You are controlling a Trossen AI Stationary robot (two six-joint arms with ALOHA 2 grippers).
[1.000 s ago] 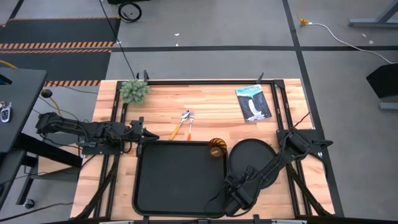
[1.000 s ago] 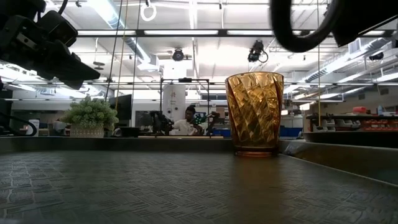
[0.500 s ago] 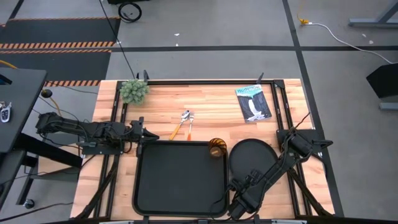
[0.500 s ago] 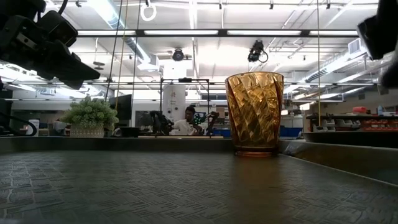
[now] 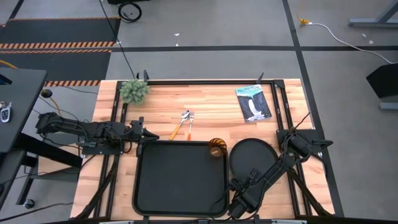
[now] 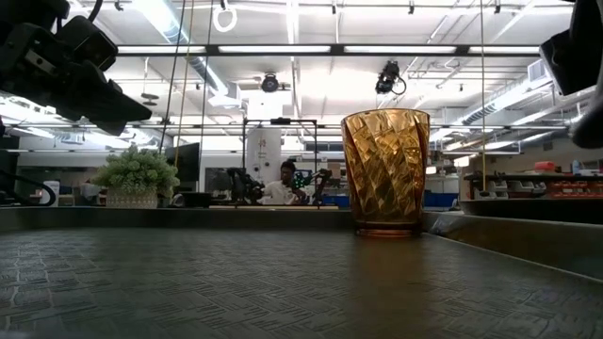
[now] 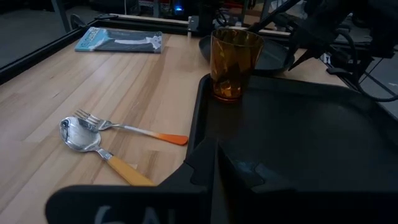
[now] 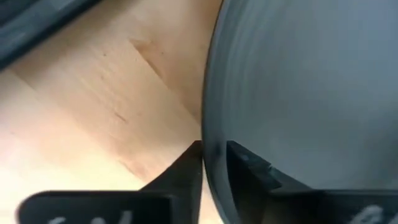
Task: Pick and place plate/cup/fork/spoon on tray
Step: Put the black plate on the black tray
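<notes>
The plate [image 5: 252,158] lay flat on the wooden table [image 5: 217,102], just beside the tray [image 5: 180,180] on the side away from the left arm. The right gripper [image 5: 237,198] was down at the plate's near edge, and its wrist view showed the two dark fingers [image 8: 186,163] pinched on the plate's thin rim, one on each side. To do this step well, it would probably be best to keep that pinch tight, lift the plate a little so it clears the tray's raised rim, and carry it slowly so it does not tip or slide out. The cup [image 5: 216,148] stood inside the tray at the corner nearest the plate, so the plate should go down away from it. The fork [image 5: 189,122] and spoon [image 5: 180,124] lay together on the table past the tray's far edge. The left gripper [image 5: 140,132] waited by the tray's far corner; its fingers were shut.
</notes>
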